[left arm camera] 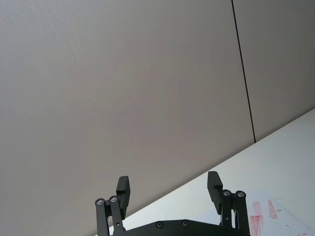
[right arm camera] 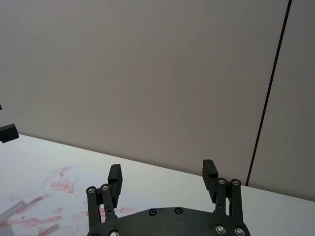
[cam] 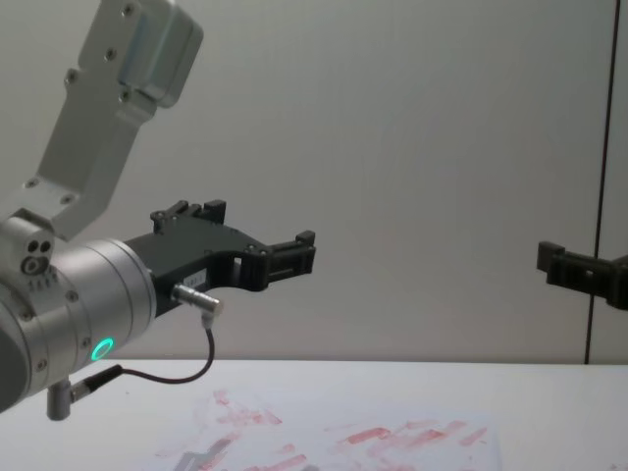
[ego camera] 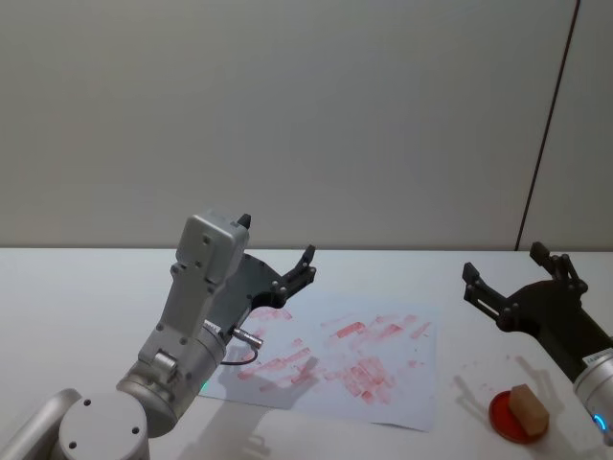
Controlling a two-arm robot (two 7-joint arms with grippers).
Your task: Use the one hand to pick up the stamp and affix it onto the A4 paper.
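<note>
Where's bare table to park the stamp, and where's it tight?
Free: table left of the A4 paper, and the strip between paper and red ink pad. Crowded: stamp on the pad by the right gripper; left gripper over the paper's left.

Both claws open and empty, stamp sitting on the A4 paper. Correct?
Not quite. The stamp is not on the A4 paper; the head view shows it on a red round pad on the table to the right of the sheet. The rest holds: the left claw and the right claw are both open and empty.
</note>
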